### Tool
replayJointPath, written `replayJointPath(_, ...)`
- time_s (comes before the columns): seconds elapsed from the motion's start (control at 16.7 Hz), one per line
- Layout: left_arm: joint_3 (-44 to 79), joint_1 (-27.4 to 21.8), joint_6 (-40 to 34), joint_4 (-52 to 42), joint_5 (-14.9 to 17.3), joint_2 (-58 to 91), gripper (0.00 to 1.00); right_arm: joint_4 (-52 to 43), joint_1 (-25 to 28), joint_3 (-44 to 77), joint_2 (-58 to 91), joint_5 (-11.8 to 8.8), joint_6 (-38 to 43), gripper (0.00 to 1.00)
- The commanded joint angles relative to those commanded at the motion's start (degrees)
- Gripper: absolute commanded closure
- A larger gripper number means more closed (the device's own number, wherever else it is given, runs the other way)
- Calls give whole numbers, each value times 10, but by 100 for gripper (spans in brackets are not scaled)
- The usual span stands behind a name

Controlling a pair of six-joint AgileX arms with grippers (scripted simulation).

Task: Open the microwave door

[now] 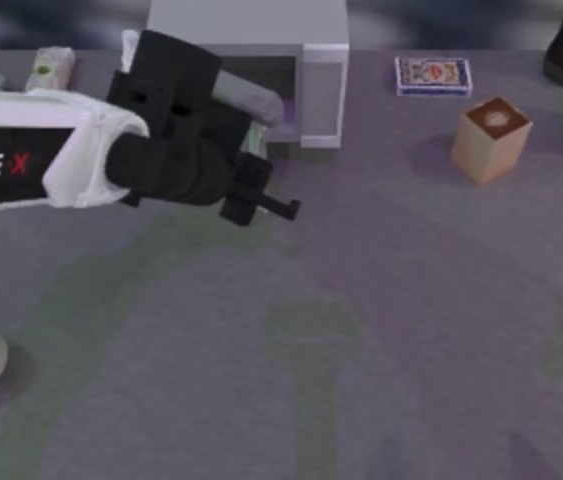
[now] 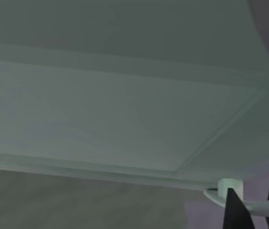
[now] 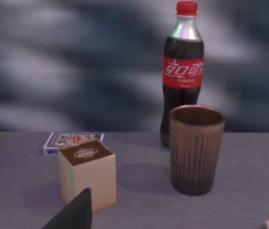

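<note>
Here the left hand (image 1: pixel 279 205) sits in front of the microwave (image 1: pixel 251 60) at the surface's far edge. Its fingers (image 2: pixel 234 210) are clamped on the microwave door (image 2: pixel 124 114) handle (image 2: pixel 249 205), door ajar.

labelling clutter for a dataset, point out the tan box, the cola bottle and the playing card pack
tan box (image 1: pixel 491 140): top view, on its front side face
cola bottle (image 3: pixel 183 71): right wrist view, on its red label
playing card pack (image 1: pixel 433 75): top view, on its printed top face
</note>
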Motion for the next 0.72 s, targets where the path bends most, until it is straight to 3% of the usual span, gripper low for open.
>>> replayJointPath(0.72, -16, 16, 38, -2, 32, -13, 100, 0, 0, 0, 0, 0, 0, 0)
